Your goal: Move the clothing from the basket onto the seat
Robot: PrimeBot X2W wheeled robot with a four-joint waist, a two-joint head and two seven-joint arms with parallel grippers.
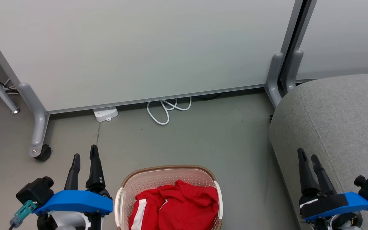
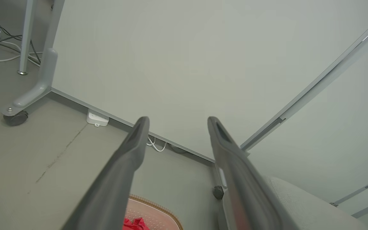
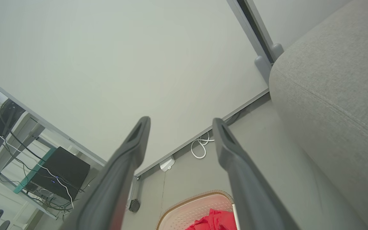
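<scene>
The cream perforated basket (image 1: 158, 180) with a brown rim stands on the floor at the bottom centre of the head view. Bright red clothing (image 1: 184, 206) with a white stripe lies bunched inside it. The grey fabric seat (image 1: 340, 121) fills the right side. My left gripper (image 1: 85, 156) hangs open to the left of the basket, nothing between its fingers. My right gripper (image 1: 308, 155) is open over the seat's front edge. The basket rim (image 2: 158, 204) and red clothing (image 2: 134, 223) peek between my left fingers; the basket (image 3: 190, 210) and clothing (image 3: 216, 220) also sit low in the right wrist view.
A pale partition wall (image 1: 139, 48) on castor feet (image 1: 42, 153) stands behind the basket. A white power strip (image 1: 105, 113) and a looped white cable (image 1: 166, 110) lie at its base. Grey floor (image 1: 187, 140) stretches between the basket and the wall.
</scene>
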